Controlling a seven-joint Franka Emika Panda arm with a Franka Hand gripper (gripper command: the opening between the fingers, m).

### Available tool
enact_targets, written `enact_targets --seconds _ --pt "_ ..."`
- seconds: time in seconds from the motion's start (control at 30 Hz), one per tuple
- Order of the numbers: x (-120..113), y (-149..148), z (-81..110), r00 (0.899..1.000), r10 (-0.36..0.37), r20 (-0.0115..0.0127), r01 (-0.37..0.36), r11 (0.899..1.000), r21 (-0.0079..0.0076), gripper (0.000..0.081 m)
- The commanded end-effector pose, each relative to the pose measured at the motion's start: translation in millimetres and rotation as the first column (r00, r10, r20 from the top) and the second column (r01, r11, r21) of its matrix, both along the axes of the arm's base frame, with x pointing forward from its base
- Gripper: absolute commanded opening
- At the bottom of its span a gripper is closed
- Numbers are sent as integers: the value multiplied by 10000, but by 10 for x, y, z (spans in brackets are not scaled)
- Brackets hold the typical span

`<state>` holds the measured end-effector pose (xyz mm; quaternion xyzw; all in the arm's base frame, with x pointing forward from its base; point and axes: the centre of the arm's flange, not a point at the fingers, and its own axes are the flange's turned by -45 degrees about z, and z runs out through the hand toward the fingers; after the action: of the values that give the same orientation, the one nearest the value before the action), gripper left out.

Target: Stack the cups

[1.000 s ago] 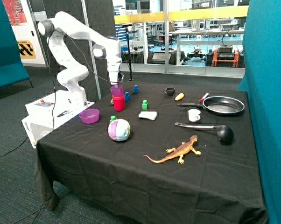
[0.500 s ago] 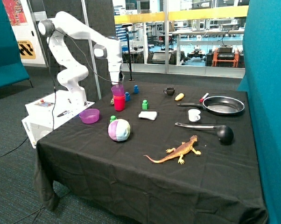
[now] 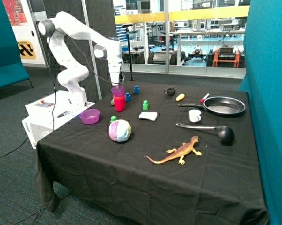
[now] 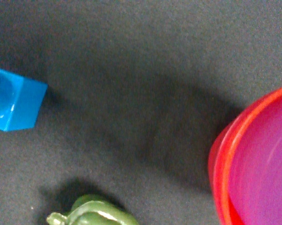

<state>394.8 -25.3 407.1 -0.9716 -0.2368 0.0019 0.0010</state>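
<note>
I am watching the gripper (image 3: 116,83) holding just above the purple cup (image 3: 117,91), which is sitting nested in the red cup (image 3: 119,103) near the far edge of the black table (image 3: 131,178), beside a blue block (image 3: 127,97). Over the last second the purple cup has hardly moved: it is riding about as high over the red one as a second ago, with about as much of its wall showing above the red rim. The wrist view is showing the red rim (image 4: 220,159) with a pink-purple wall inside it, plus the blue block (image 4: 14,105) and a green object (image 4: 92,213) on the cloth. I cannot tell whether the fingers are spread or pinching the purple cup; they are hidden against the arm. I am not finding a magenta cup as a separate item, so I cannot say whether it is already inside the stack. The purple bowl (image 3: 89,116) and striped ball (image 3: 119,130) are sitting well clear.
</note>
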Motion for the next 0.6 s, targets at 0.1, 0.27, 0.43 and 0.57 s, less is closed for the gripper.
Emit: enact_targets --seconds 0.1,0.27,0.43,0.57 --pt "-9 -28 -59 10000 -3 41 3 10000 -10 800" --pt "-3 -41 -59 10000 4 41 -4 10000 -10 808" --pt "-3 -49 -58 10000 13 41 -13 10000 -10 808" --pt "0 -45 -58 10000 63 41 -63 10000 -10 808"
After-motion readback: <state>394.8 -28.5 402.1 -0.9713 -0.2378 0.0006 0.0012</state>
